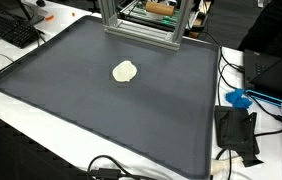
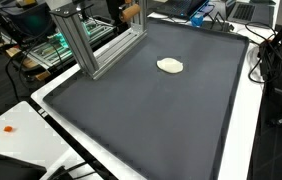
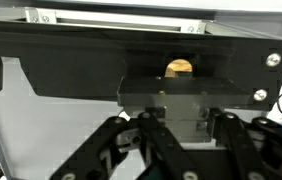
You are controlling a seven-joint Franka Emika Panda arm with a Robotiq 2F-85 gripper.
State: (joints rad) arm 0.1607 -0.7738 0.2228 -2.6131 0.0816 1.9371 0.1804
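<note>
A small flat cream-coloured lump (image 1: 125,71) (image 2: 170,65) lies alone on the dark grey mat (image 1: 101,110) (image 2: 141,110), towards its far side. Neither the arm nor the gripper shows in either exterior view. In the wrist view my gripper (image 3: 186,128) comes in from the bottom. Its black linkages stand close to a black crossbeam (image 3: 71,75) and an aluminium block (image 3: 171,98). The fingertips are in shadow and I see nothing held between them. A tan object (image 3: 179,67) shows just above the block.
An aluminium frame (image 1: 141,25) (image 2: 86,40) stands at the mat's far edge. A keyboard (image 1: 11,30), cables (image 1: 106,168), a black box (image 1: 236,132) and a blue item (image 1: 239,98) lie on the white table around the mat.
</note>
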